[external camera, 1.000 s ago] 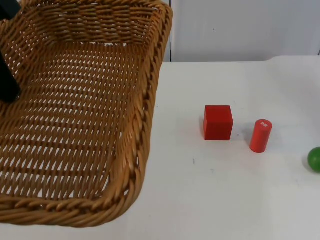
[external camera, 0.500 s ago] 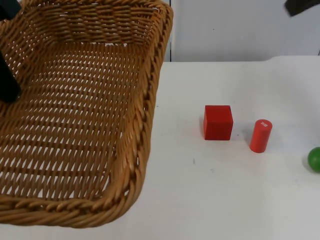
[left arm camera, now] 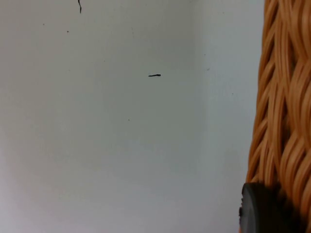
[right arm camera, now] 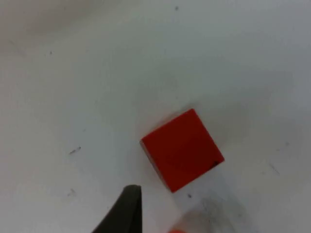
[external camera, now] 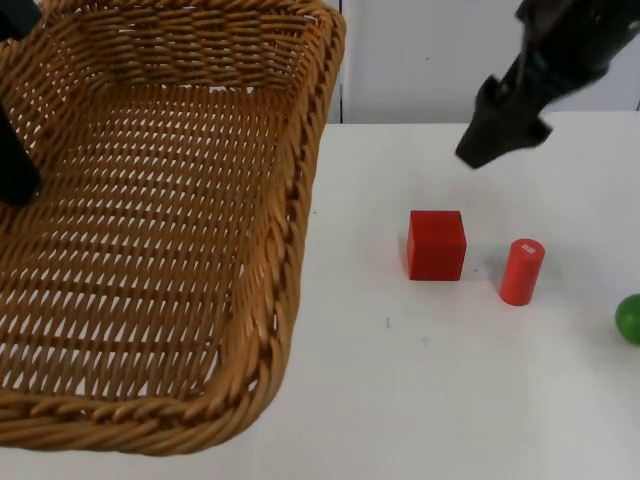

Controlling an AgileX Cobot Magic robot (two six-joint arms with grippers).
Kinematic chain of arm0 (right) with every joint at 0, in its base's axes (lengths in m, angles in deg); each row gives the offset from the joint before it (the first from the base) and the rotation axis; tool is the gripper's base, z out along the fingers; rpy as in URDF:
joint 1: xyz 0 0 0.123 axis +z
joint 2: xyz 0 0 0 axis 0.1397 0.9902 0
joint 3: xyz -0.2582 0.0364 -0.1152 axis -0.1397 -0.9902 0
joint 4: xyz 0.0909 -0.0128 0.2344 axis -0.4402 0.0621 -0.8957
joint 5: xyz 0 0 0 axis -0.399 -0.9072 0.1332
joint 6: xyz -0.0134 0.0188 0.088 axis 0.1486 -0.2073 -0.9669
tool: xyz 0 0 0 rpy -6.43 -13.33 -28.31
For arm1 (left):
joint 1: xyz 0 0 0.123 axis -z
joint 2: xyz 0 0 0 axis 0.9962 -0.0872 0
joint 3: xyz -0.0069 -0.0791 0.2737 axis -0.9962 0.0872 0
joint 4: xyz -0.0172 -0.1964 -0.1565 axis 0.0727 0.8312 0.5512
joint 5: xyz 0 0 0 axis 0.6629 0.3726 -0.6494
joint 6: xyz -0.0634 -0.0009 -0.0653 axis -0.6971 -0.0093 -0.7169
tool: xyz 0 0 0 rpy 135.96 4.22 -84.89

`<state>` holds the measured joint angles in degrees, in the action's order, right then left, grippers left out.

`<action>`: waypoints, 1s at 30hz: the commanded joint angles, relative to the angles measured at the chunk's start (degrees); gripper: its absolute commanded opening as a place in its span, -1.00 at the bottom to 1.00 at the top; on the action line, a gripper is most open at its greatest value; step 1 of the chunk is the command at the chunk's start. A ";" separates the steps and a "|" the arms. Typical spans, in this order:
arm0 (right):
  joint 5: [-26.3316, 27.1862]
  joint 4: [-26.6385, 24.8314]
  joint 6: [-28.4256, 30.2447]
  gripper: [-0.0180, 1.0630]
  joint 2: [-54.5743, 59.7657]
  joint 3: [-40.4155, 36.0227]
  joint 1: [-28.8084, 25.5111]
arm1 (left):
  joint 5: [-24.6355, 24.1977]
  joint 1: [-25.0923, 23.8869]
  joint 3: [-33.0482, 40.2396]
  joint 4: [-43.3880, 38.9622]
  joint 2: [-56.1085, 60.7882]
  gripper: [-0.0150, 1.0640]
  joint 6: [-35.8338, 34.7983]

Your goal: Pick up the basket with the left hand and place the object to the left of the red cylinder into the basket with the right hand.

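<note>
— Cube sits on the table, just left of the cylinder, apart from it. And our grippers?

— We see the right gripper above and behind the cube; its fingers we cannot tell. Our left gripper pinches the basket wall, holding it raised at the left. A green ball lies far right.
</note>
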<state>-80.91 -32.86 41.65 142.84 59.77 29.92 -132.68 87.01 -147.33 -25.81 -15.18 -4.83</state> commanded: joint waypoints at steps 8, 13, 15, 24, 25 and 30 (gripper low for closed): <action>-3.34 0.36 4.55 0.93 8.32 8.49 0.77 | -0.32 0.16 -0.12 1.01 0.64 -0.98 -0.01; -4.33 0.36 9.18 0.93 10.42 10.35 0.77 | -0.32 0.16 -0.12 1.01 0.64 -0.98 -0.01; -4.70 0.36 10.16 0.93 11.18 10.35 0.77 | -0.32 0.16 -0.12 1.16 0.64 -0.98 -0.01; -3.15 0.25 12.68 0.93 14.64 10.35 1.74 | -0.32 0.16 -0.12 1.16 0.64 -0.98 -0.01; -1.74 0.37 13.31 0.93 15.21 10.35 2.59 | -0.32 0.16 -0.12 1.16 0.64 -0.98 -0.01; -0.44 0.64 14.67 0.93 15.91 10.35 4.02 | -0.32 0.16 -0.12 1.16 0.64 -0.98 -0.01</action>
<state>-82.14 -32.36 55.18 158.58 69.75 33.18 -132.68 87.01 -147.33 -25.81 -15.18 -4.83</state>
